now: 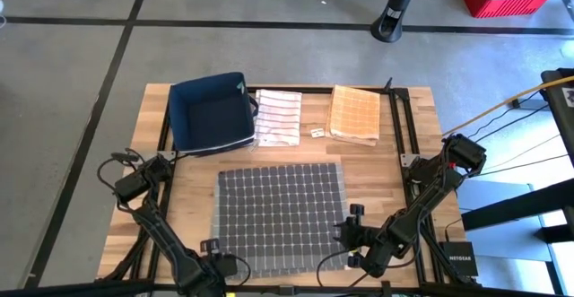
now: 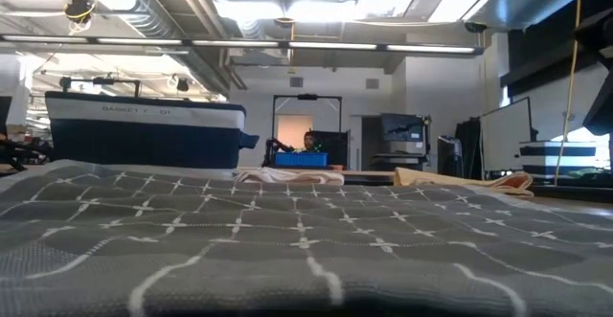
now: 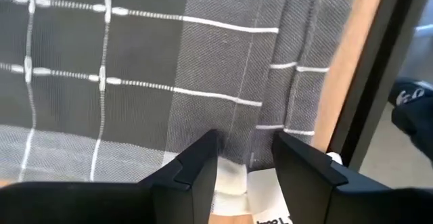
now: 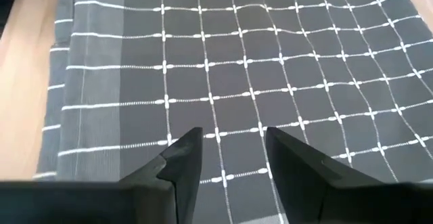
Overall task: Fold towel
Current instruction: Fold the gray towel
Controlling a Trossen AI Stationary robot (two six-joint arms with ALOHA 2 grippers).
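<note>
Towel (image 1: 280,214) is lying flat and folded in half mid-table, so the first fold's done. I'm closing my left gripper (image 3: 245,162) at its near-left corner and parking my right gripper (image 4: 232,149) over the near-right edge, both partly open, gripping nothing.

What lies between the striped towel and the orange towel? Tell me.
A small white tag on bare wood, between the striped towel and the orange towel; the high view shows it.

I read "NETGEAR" on the black box (image 1: 458,259) at four o'clock off the tabletop; the bin's (image 2: 144,130) lettering is unclear.
</note>
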